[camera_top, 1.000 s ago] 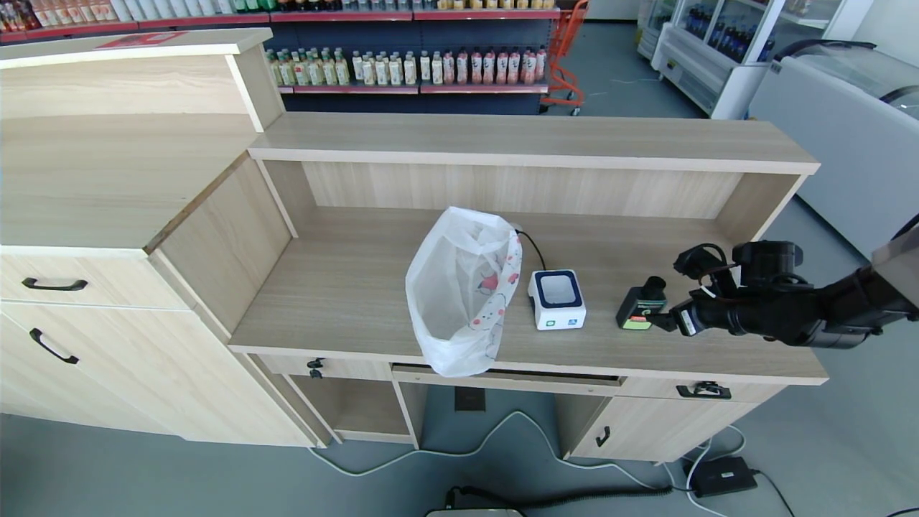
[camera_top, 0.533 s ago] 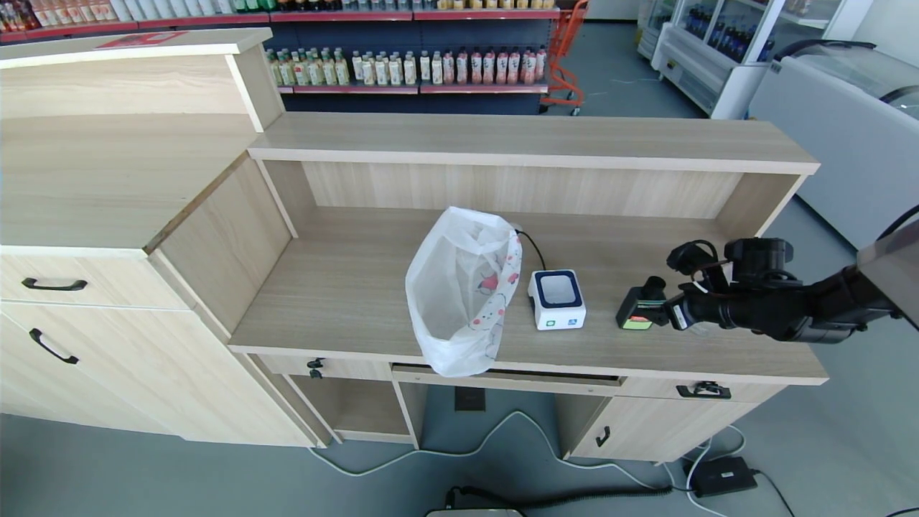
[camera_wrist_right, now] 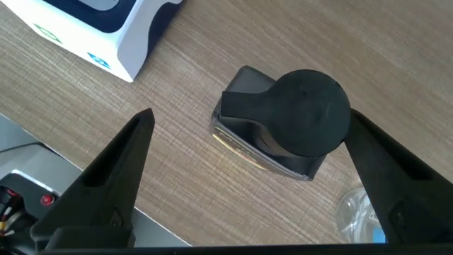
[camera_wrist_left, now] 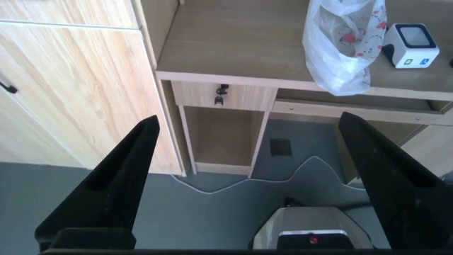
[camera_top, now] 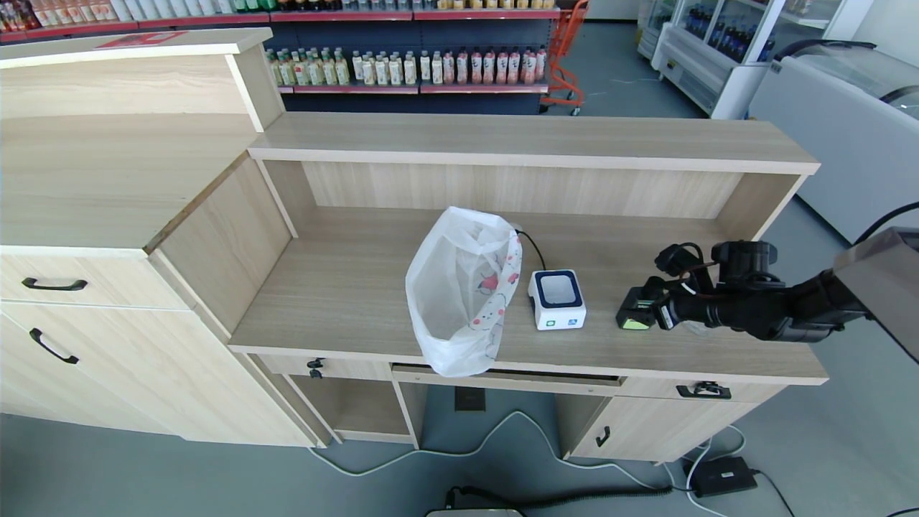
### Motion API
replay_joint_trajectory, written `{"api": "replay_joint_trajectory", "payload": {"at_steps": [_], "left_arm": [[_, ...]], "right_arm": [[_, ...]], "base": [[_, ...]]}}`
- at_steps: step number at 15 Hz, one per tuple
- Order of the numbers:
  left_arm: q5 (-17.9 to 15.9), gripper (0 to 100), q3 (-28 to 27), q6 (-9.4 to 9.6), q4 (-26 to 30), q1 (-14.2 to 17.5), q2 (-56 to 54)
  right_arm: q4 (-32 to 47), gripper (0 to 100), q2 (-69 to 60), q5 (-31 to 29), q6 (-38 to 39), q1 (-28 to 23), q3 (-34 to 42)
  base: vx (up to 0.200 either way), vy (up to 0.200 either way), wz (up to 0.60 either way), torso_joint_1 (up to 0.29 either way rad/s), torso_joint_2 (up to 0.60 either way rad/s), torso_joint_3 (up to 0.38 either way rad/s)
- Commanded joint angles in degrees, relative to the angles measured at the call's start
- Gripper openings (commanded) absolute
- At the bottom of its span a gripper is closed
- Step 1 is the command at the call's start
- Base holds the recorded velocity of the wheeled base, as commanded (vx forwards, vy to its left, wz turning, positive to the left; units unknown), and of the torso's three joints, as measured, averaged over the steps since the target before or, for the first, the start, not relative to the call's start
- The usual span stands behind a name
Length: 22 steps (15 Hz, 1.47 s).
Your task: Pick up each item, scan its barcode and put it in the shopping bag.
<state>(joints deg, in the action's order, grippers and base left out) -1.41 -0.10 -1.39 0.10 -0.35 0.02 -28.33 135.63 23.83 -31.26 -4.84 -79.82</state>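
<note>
A small black container [camera_top: 632,314] with a round black cap [camera_wrist_right: 311,113] and a green-yellow label stands on the right of the wooden counter [camera_top: 344,287]. My right gripper [camera_top: 648,305] is open and level with it, one finger [camera_wrist_right: 106,191] on each side; contact is not visible. A white barcode scanner [camera_top: 557,299] with a dark window sits just left of the container and shows as a corner [camera_wrist_right: 106,35] in the right wrist view. The white patterned shopping bag [camera_top: 459,287] stands open left of the scanner. My left gripper [camera_wrist_left: 248,191] hangs open over the floor before the counter, nothing in it.
A black cable [camera_top: 533,248] runs from the scanner behind the bag. A clear object [camera_wrist_right: 357,212] lies by the container under my right arm. A raised back ledge [camera_top: 531,140] and side walls enclose the counter. Drawers with handles [camera_top: 702,390] sit below the front edge.
My right arm has moved left and slightly up the picture, bringing its open gripper up to the black container. The container, scanner and bag have stayed put.
</note>
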Motion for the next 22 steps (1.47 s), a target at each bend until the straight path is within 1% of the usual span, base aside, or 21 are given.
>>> {"api": "replay_joint_trajectory", "payload": {"at_steps": [1,9,10,15,18,20,22], "left_arm": [[0.0,100,0.0,-0.02,0.0,0.0,0.0],[0.0,100,0.0,-0.02,0.0,0.0,0.0],[0.0,100,0.0,-0.02,0.0,0.0,0.0],[0.0,100,0.0,-0.02,0.0,0.0,0.0],[0.0,100,0.0,-0.02,0.0,0.0,0.0],[0.0,100,0.0,-0.02,0.0,0.0,0.0],[0.0,100,0.0,-0.02,0.0,0.0,0.0]], "right_arm": [[0.0,100,1.4,0.2,0.0,-0.1,-1.2],[0.5,100,5.4,1.1,-1.7,0.3,-6.2],[0.5,0,5.5,1.3,-1.7,0.6,-6.4],[0.1,0,6.8,1.4,-2.8,0.9,-7.3],[-1.6,0,4.6,1.4,-3.5,0.3,-6.3],[-3.3,0,0.5,1.5,-3.5,-1.4,-2.8],[-4.7,0,-7.7,1.7,-3.4,-5.8,5.6]], "base": [[0.000,0.000,0.00,0.000,0.00,0.000],[0.000,0.000,0.00,0.000,0.00,0.000],[0.000,0.000,0.00,0.000,0.00,0.000],[0.000,0.000,0.00,0.000,0.00,0.000],[0.000,0.000,0.00,0.000,0.00,0.000],[0.000,0.000,0.00,0.000,0.00,0.000],[0.000,0.000,0.00,0.000,0.00,0.000]]}}
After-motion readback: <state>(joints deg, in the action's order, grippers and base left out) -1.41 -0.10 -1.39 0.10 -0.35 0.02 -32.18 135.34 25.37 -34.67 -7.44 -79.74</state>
